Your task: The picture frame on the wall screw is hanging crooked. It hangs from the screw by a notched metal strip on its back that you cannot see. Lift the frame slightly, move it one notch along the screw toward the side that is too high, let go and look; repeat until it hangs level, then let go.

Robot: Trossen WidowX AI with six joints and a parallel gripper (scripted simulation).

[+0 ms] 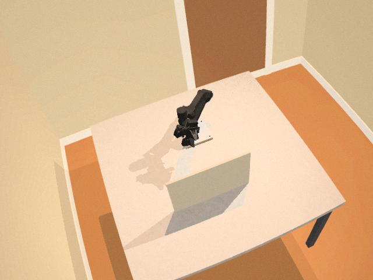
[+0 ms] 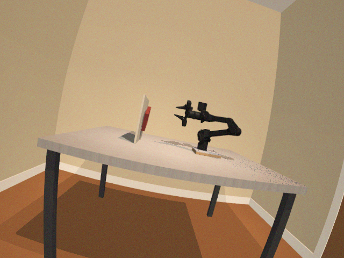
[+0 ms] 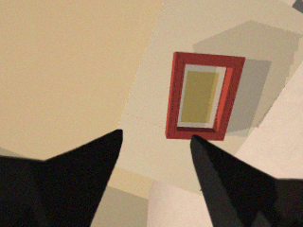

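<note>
From here I see my gripper (image 2: 174,110) (image 3: 156,137) parted and empty, well apart from the hanging red frame (image 2: 145,119) (image 3: 175,96); levelness I can't confirm, so checking and any notch shifts remain.

From here I see a pale, four-sided table (image 1: 289,168) (image 2: 155,163) on dark legs. Directly on it I have an upright panel (image 1: 210,177) (image 2: 140,119) and, apart from that, the arm's thin base plate (image 1: 207,139) (image 2: 214,155).
</note>
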